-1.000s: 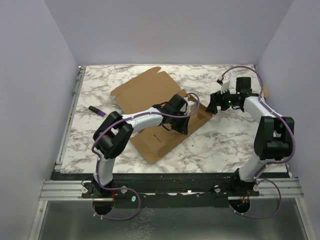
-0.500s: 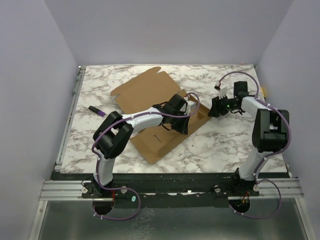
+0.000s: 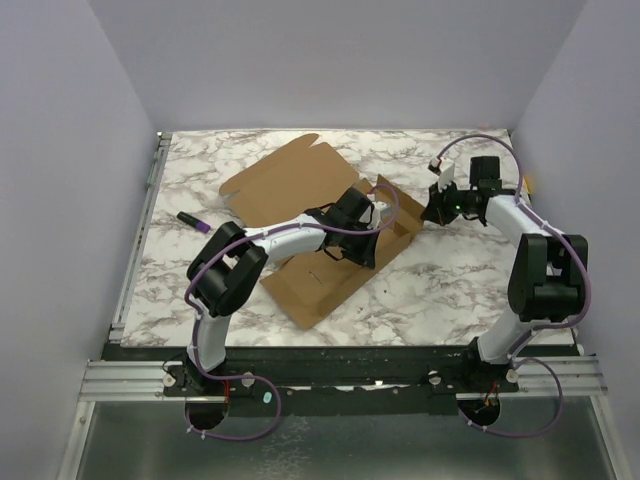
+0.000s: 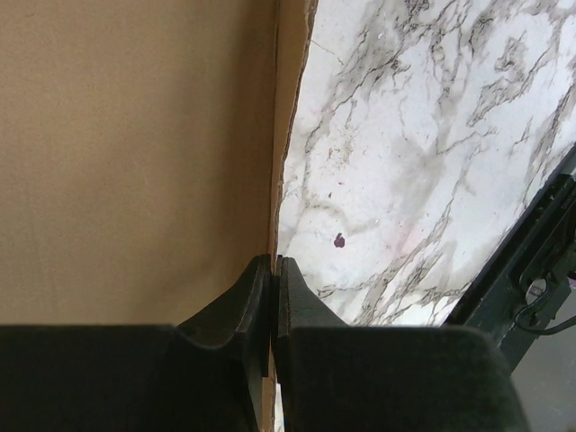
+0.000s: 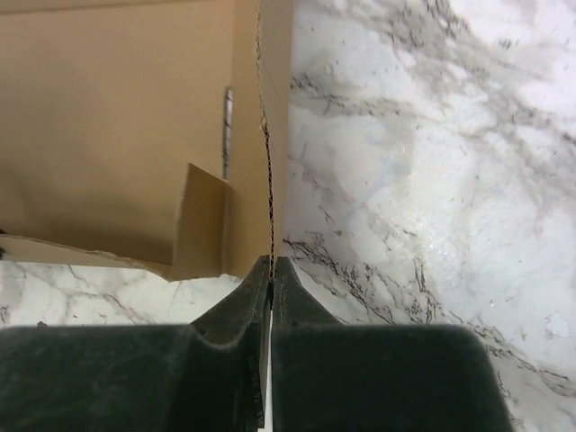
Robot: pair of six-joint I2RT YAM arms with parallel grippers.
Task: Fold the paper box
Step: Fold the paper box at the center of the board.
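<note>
From the top view, the paper box (image 3: 290,185) lies part-folded on the desk (image 3: 450,290), spreading from the centre toward 11 o'clock. One flap (image 3: 392,200) appears lifted at its 3 o'clock end. The left fingers (image 3: 368,222) reach in over the sheet's middle, and the right fingers (image 3: 428,210) meet that lifted end from 3 o'clock. At this range we cannot read their state. A purple marker (image 3: 192,221) lies alone at 9 o'clock, well apart from the cardboard.

In the left wrist view, the left fingers (image 4: 247,301) are pressed together on a thin cardboard edge, pinching the box where that edge runs off toward 12 o'clock. Brown panel fills the 9 o'clock side and marble the 3 o'clock side.

In the right wrist view, the right fingers (image 5: 243,306) likewise pinch a thin edge of the box. A small tab (image 5: 200,220) and a slit (image 5: 228,126) sit just to 9 o'clock of it.

We judge the step in hand to be raising and creasing a side wall. To do it well, we should hold both pinches firm and swing them together, so the wall turns along its score rather than buckling. We should also steer the tab toward its slit without tearing the corrugated edge.

The desk is white and marble-patterned with grey veins. It looks smooth and likely slippery, so the sheet may slide if pulled. Plain lavender-grey walls (image 3: 330,60) close the cell on three sides, and a black metal rail (image 3: 330,355) runs along the 6 o'clock edge.
</note>
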